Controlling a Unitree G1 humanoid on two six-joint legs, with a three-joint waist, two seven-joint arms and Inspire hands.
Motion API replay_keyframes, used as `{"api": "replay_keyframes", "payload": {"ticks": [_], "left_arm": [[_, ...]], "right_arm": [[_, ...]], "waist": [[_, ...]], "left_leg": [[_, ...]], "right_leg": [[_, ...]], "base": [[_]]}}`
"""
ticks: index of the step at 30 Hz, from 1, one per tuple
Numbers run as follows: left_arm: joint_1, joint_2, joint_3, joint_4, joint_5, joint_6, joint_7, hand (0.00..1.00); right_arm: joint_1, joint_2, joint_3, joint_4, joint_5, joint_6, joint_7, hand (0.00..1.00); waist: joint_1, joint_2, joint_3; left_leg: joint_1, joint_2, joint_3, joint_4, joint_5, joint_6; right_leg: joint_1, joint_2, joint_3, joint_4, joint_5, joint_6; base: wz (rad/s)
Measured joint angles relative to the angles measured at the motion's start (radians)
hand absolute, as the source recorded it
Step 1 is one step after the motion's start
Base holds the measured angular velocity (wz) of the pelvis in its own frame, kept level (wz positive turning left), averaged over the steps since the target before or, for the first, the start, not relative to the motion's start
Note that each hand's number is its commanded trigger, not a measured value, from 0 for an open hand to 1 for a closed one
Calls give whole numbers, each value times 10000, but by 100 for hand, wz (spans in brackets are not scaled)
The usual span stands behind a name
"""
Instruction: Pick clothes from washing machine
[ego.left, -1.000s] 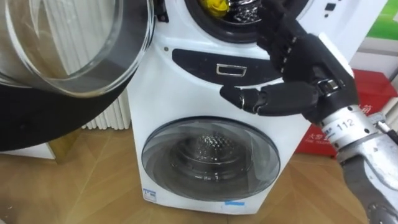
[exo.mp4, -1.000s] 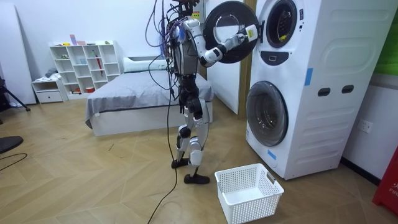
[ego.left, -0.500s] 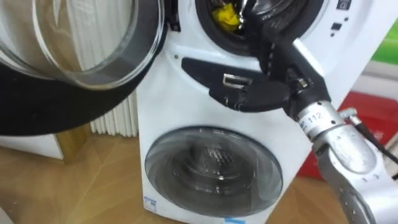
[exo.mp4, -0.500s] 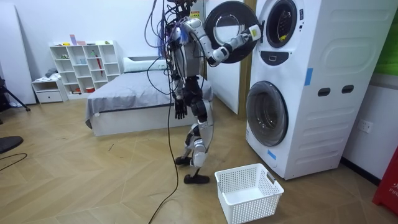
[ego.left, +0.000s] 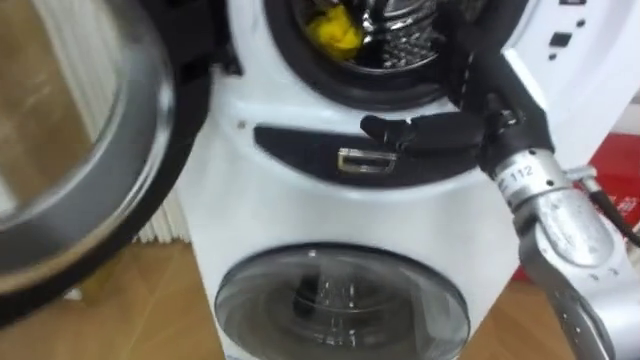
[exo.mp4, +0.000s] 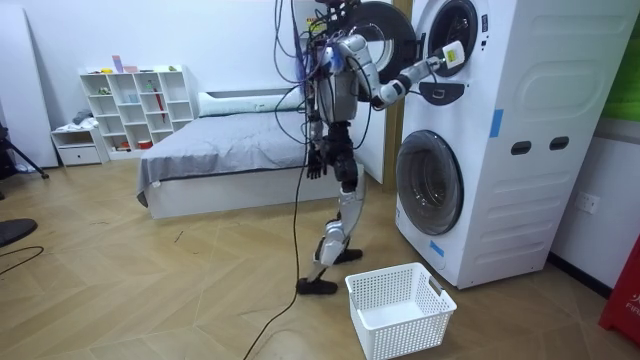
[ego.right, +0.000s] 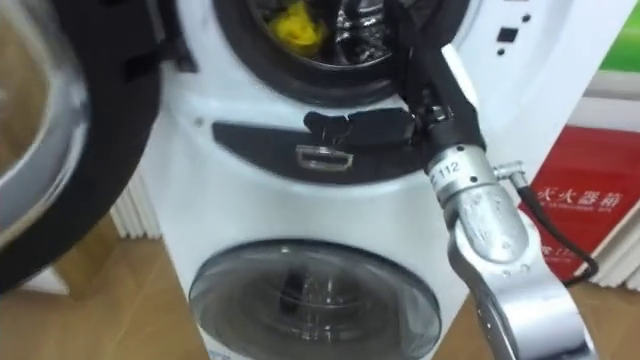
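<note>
I am on the reach-in step; my right hand (ego.left: 472, 126) rests at the right rim of the white stacked washing machine's (ego.left: 290, 205) open upper drum, the hand open; the crumpled yellow cloth (ego.left: 335, 32) lies left and farther inside; next, I judge, reach deeper left and grip it.

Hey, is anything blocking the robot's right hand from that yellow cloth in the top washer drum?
Nothing visible does. The upper door stands open to the left, the right hand is at the lower right edge of the drum opening, and the yellow cloth lies inside, up and left of it.
</note>
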Motion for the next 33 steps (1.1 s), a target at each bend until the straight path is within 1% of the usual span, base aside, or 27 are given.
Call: {"api": "replay_keyframes", "payload": {"ticks": [1,2,3,4,5,6,7,8,9,10,11,12,13,14,15,16,18,20,22,23,25,27,29,30,33], "left_arm": [[-44,14,-1,-20,2,7,1,0],[-80,22,-1,-32,4,15,1,0],[-191,45,-21,-36,12,30,2,0],[-300,76,-145,-66,13,29,14,0],[-326,92,-232,-94,3,18,21,0],[-466,157,-394,-296,0,-5,39,0],[-575,199,-385,-347,7,-71,44,0],[-681,214,-392,-371,21,-82,48,0],[-833,233,-432,-421,9,-129,47,0],[-861,220,-453,-577,-9,-168,47,0],[-845,212,-468,-660,-13,-188,48,0],[-804,211,-469,-755,-70,-203,48,0],[-738,241,-467,-755,-209,-199,48,0],[-673,247,-468,-755,-210,-198,48,0],[-501,258,-444,-743,-207,-199,48,0],[-351,258,-392,-740,-201,-187,48,0],[-140,252,-373,-745,-144,-134,48,0],[95,236,-346,-737,-20,-77,48,0],[390,222,-293,-735,5,7,48,0],[433,207,-292,-735,6,43,48,0],[502,82,-289,-737,96,97,47,0],[496,-15,-289,-739,219,111,45,0],[466,-29,-289,-739,216,111,43,0],[411,-29,-284,-739,220,119,41,0],[108,-27,-296,-744,209,295,9,0]], "right_arm": [[47,-104,12,-72,-13,0,7,0],[107,-132,16,-122,-15,-7,6,0],[322,-149,15,-201,-32,-109,-53,0],[575,-133,15,-194,-74,-227,-123,0],[697,-127,13,-184,-81,-231,-155,0],[887,-111,11,-158,-92,-236,-195,0],[931,-125,0,-126,-193,-234,-160,0],[965,-134,-8,-126,-213,-226,-133,0],[980,-132,-7,-99,-229,-162,-97,0],[982,-132,3,-90,-274,-123,-62,0],[983,-132,10,-98,-273,-99,-56,0],[1008,-139,27,-116,-239,-39,-39,0],[1090,-171,28,-129,-103,9,-27,0],[1089,-209,27,-143,48,33,14,0],[1089,-279,27,-155,243,38,172,0],[1088,-399,27,-182,445,45,251,0],[1079,-464,27,-231,591,98,318,0],[1070,-464,19,-264,663,258,308,0],[1069,-465,-14,-255,926,426,222,0],[1069,-465,-16,-250,978,453,182,0],[1052,-460,-16,-248,960,476,88,0],[1029,-433,-16,-248,841,476,88,0],[998,-399,-14,-253,757,476,87,0],[933,-395,16,-258,472,479,106,0],[768,-256,131,-593,87,654,222,0]], "waist": [[-36,-14,19],[-65,-7,26],[-123,29,52],[-141,106,82],[-184,206,105],[-265,359,74],[-323,395,93],[-373,417,92],[-418,442,90],[-507,439,86],[-554,442,80],[-643,453,72],[-777,443,-9],[-805,446,-16],[-805,410,-45],[-808,361,-73],[-806,325,-96],[-763,298,-115],[-628,259,-136],[-590,262,-134],[-507,258,-124],[-498,261,-109],[-504,224,-103],[-477,191,-96],[-440,189,-102]], "left_leg": [[238,-105,185,-113,-126,80],[374,-145,211,-141,-225,104],[653,-180,239,-186,-443,172],[1032,-175,166,-315,-603,200],[1212,-143,73,-390,-640,218],[1416,-8,-43,-541,-710,247],[1477,127,-38,-679,-694,267],[1492,188,-48,-713,-667,247],[1523,249,-65,-743,-668,249],[1579,252,-82,-741,-686,272],[1607,248,-91,-741,-692,276],[1696,224,-216,-747,-708,258],[1760,197,-390,-800,-692,213],[1819,194,-433,-861,-666,178],[1917,209,-440,-1058,-581,118],[1934,236,-465,-1153,-539,56],[1918,279,-490,-1207,-498,-12],[1927,318,-515,-1209,-475,-56],[1942,367,-515,-1208,-448,-109],[1946,379,-522,-1208,-440,-122],[1943,395,-593,-1209,-423,-147],[1925,386,-675,-1208,-411,-157],[1881,385,-778,-1208,-397,-176],[1842,393,-795,-1208,-395,-178],[1704,398,-863,-1206,-393,-182]], "right_leg": [[-347,-276,-34,1051,38,54],[-474,-392,-69,1482,100,141],[-696,-560,-149,2303,335,188],[-887,-594,-105,3010,802,207],[-967,-572,-87,3322,1121,191],[-1281,-360,75,3551,1063,167],[-1831,-115,201,3331,622,63],[-2092,-22,190,3092,517,28],[-2489,223,183,2259,452,31],[-2729,415,296,1153,546,-63],[-2807,483,403,549,688,-96],[-2868,666,632,-223,1216,-199],[-2682,810,720,-623,1576,-435],[-2593,859,721,-843,1769,-493],[-2386,918,677,-1203,2138,-543],[-2283,954,644,-1447,2369,-631],[-2225,997,565,-1637,2489,-679],[-2167,1030,513,-1734,2535,-714],[-2118,1084,509,-1816,2580,-783],[-2091,1093,488,-1851,2601,-793],[-2011,1102,388,-1963,2652,-810],[-1993,1100,341,-1980,2652,-811],[-1975,1104,257,-2040,2653,-812],[-1989,1114,237,-2080,2678,-840],[-2074,1103,130,-2121,2689,-845]], "base": [[-25],[-19],[-13],[-11],[-9],[-6],[0],[0],[9],[10],[19],[33],[32],[18],[0],[0],[5],[5],[0],[5],[9],[12],[12],[7],[4]]}}
